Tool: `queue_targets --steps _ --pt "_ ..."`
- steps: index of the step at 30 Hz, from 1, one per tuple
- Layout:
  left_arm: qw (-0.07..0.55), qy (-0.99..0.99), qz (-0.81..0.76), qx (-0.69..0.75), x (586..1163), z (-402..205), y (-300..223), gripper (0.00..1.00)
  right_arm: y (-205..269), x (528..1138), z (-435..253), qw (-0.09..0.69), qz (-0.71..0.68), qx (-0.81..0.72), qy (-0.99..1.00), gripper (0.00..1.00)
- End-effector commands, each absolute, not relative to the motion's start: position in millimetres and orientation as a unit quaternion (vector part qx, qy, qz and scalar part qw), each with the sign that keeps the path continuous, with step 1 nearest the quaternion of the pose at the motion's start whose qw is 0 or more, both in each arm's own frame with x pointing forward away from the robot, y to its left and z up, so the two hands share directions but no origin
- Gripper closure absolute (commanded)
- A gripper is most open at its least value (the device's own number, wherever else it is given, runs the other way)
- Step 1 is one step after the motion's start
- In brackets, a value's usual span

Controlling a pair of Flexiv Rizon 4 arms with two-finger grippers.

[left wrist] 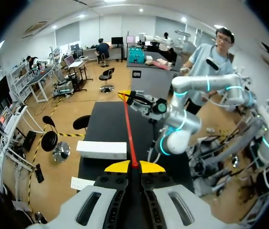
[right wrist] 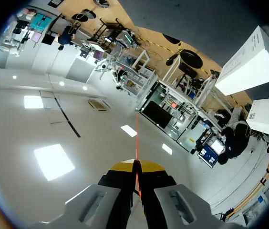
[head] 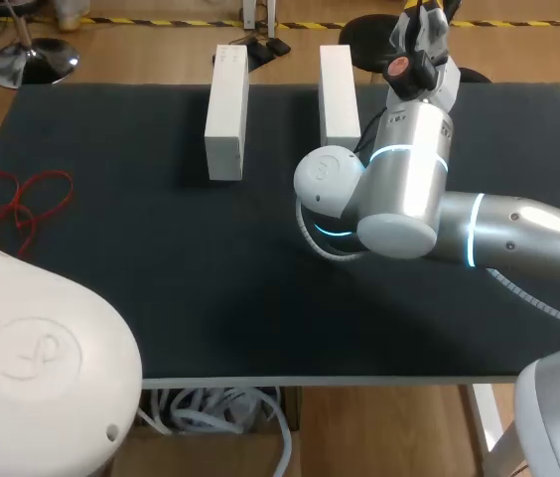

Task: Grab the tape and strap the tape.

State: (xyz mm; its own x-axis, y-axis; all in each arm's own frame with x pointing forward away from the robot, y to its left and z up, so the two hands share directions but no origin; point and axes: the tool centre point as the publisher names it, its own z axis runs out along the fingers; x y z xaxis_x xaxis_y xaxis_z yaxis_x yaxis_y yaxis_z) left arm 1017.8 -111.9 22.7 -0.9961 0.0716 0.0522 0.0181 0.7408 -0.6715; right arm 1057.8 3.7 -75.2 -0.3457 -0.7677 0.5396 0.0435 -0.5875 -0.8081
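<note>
A thin red tape runs taut from my left gripper across to my right gripper, which is held high above the table's far end. Both yellow-tipped pairs are shut on the tape. In the right wrist view the red tape leaves the shut right gripper and stretches straight ahead. In the head view my right arm reaches to the far edge with its gripper raised. A loose red coil of tape lies at the table's left edge. My left gripper is hidden in the head view.
Two white boxes lie parallel at the back of the black table. Below the taut tape one white box lies across the table. My left arm's white housing fills the near left corner.
</note>
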Motion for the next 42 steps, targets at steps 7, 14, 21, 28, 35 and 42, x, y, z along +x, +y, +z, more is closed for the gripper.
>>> queue_targets --steps 7,14,21,28,35,42 --pt "0.03 -0.944 0.329 -0.017 1013.3 17.9 -117.2 1.0 3.7 1057.4 -73.6 0.274 -0.735 -0.503 0.362 1.0" --pt "0.034 -0.949 0.313 -0.015 1009.1 12.8 -119.6 1.0 3.7 1057.4 -73.6 0.274 -0.735 -0.503 0.362 1.0" --pt "0.036 -0.953 0.299 -0.013 1007.7 8.5 -123.6 1.0 3.7 1057.4 -73.6 0.274 -0.735 -0.503 0.362 1.0" --pt "0.034 -0.953 0.302 -0.016 1010.3 6.7 -128.1 1.0 3.7 1057.4 -73.6 0.274 -0.735 -0.503 0.362 1.0" --pt "0.034 -0.948 0.315 -0.016 1012.4 5.1 -127.1 1.0 3.7 1057.4 -73.6 0.274 -0.735 -0.503 0.362 1.0" --pt "0.034 -0.948 0.315 -0.016 1012.4 5.1 -127.1 1.0 3.7 1057.4 -73.6 0.274 -0.735 -0.503 0.362 1.0"
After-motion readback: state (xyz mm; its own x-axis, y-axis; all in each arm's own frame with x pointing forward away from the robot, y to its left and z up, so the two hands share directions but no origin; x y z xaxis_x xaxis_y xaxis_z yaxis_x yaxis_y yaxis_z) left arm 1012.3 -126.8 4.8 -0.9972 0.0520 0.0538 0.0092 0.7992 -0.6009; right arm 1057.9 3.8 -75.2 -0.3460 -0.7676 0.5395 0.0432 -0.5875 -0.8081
